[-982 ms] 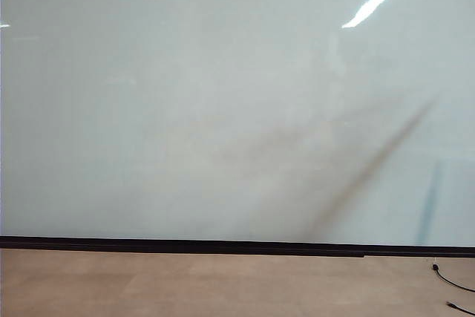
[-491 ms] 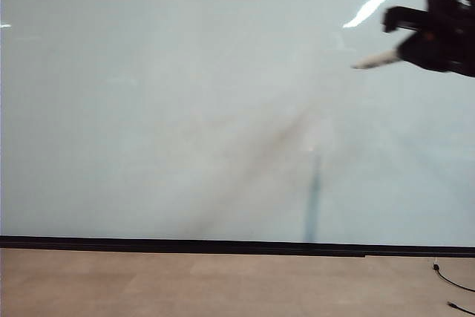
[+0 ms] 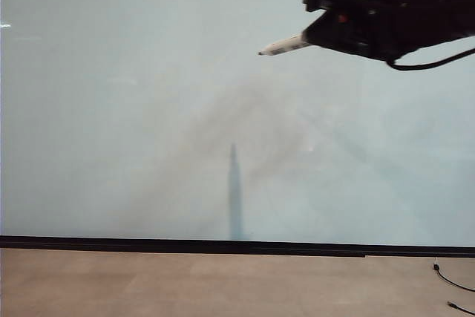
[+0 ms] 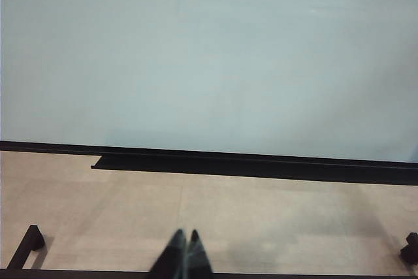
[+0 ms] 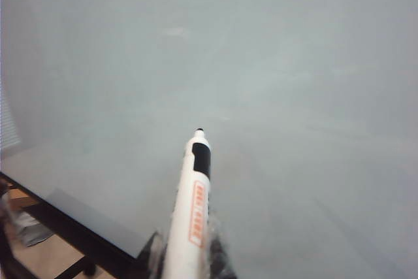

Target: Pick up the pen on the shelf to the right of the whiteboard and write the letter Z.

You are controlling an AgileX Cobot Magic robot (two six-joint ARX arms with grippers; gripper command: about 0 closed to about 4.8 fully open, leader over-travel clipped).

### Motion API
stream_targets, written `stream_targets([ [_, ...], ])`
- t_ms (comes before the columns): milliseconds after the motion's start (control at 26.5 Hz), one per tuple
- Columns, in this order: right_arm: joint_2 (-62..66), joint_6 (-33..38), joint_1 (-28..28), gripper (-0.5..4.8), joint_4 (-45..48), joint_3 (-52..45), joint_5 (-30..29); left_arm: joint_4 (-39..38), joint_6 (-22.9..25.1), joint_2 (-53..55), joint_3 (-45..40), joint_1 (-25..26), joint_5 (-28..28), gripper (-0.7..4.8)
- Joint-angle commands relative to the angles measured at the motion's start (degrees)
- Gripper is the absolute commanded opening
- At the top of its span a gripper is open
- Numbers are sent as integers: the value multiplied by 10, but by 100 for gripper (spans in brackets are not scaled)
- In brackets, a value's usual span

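The whiteboard (image 3: 148, 94) fills nearly the whole exterior view as a glossy pale grey-white surface, with a thin black strip (image 3: 185, 243) along its lower edge and tan floor (image 3: 208, 283) nearer the camera below it; no drawn mark shows on the board in any view. The right arm (image 3: 423, 5) reaches in from the upper right of the exterior view, a bulky black mass with a cable looping beneath it; at its end the right gripper (image 3: 320, 31) is clamped tight around the rear of the pen (image 3: 282, 46), which juts out to the left, slightly tip-down, in front of the upper part of the board; whether the tip touches the surface cannot be told, though in the right wrist view the pen (image 5: 192, 207) points at the board with its dark tip apparently short of it, its white barrel carrying a black band and an orange label, and the gripper's dark fingers (image 5: 219, 259) press against both sides of the barrel. A narrow dark shadow (image 3: 234, 194) of the pen stands on the lower board, well below it. The left gripper (image 4: 186, 256) hangs low over the floor on the near side of the board, its two fingers pressed together with nothing between them, touching nothing. A thin black cable (image 3: 451, 281) lies on the floor at the far right.
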Motion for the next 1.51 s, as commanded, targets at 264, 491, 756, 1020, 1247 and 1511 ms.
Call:
stream_targets([
  [264,88,5,16,-5,8,108,-48,3,3,0,1,0,2,-4],
  [491,111,4,29,-5,-44,179,-49,3,3,0,1,0,1,-4],
  [756,113,4,30,-5,-78,215,-46,3,3,0,1,0,2,-4],
  [1020,112,5,30,-5,-129,263,-43,3,3,0,1,0,2,-4],
  [1247,113,5,30,-5,-188,310,-42,3,3,0,1,0,2,-4],
  [1511,112,16,29,-5,-234,336,-26,3,3,0,1,0,2,-4],
])
